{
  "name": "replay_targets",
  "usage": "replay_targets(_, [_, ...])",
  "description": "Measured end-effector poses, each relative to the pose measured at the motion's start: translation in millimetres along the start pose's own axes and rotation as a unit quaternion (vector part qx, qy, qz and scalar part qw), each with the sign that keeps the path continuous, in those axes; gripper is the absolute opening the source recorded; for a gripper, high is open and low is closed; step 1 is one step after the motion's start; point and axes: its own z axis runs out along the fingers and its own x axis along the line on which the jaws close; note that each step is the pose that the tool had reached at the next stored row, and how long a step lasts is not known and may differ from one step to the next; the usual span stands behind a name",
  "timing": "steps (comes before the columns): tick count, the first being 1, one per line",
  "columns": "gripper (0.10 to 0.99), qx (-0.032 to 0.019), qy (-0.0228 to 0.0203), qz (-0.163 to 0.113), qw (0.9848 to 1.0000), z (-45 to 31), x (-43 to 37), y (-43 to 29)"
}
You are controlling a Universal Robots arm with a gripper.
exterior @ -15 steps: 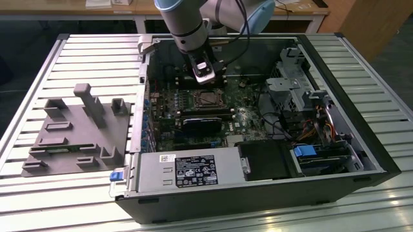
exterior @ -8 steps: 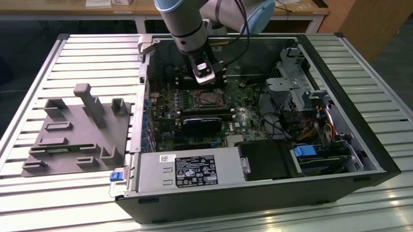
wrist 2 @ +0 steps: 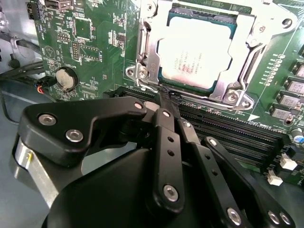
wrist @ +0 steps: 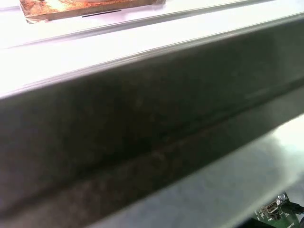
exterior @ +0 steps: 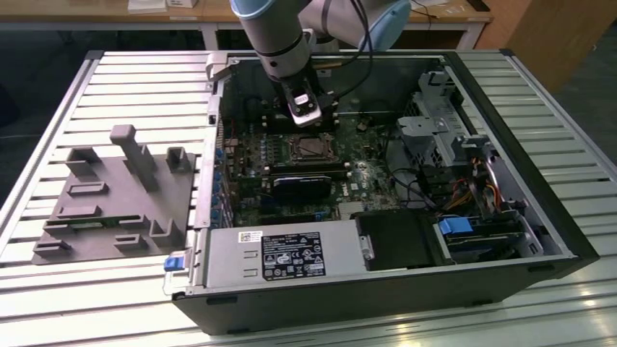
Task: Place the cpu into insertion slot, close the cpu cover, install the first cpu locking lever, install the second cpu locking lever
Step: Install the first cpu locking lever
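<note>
In the second wrist view the cpu (wrist 2: pixel 194 52) lies flat in the insertion slot (exterior: pixel 311 148), silvery top up. The cpu cover (wrist 2: pixel 240 61) is down over it, framing the chip. A thin locking lever (wrist 2: pixel 140 52) runs along one side of the cover and ends in a hook near the socket's corner. My gripper (wrist 2: pixel 164 99) is shut, its black fingertips pressed together right at that corner beside the lever's hooked end; I cannot tell if they touch it. In the exterior view the gripper (exterior: pixel 306 119) hangs inside the open computer case, just behind the socket.
Long black memory slots (wrist 2: pixel 228 135) lie beside the fingers, with a coin battery (wrist 2: pixel 65 78) nearby. A black block (exterior: pixel 299 184) sits in front of the socket. Power supply (exterior: pixel 279 254) and drive cage (exterior: pixel 453 144) fill the case. A grey fixture tray (exterior: pixel 115 195) rests at the exterior view's left.
</note>
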Motion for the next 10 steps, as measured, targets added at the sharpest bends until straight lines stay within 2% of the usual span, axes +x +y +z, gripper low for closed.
replay_targets(10, [0.106,-0.0007,0.0002,0.000,1.0000,0.7,-1.8,0.7])
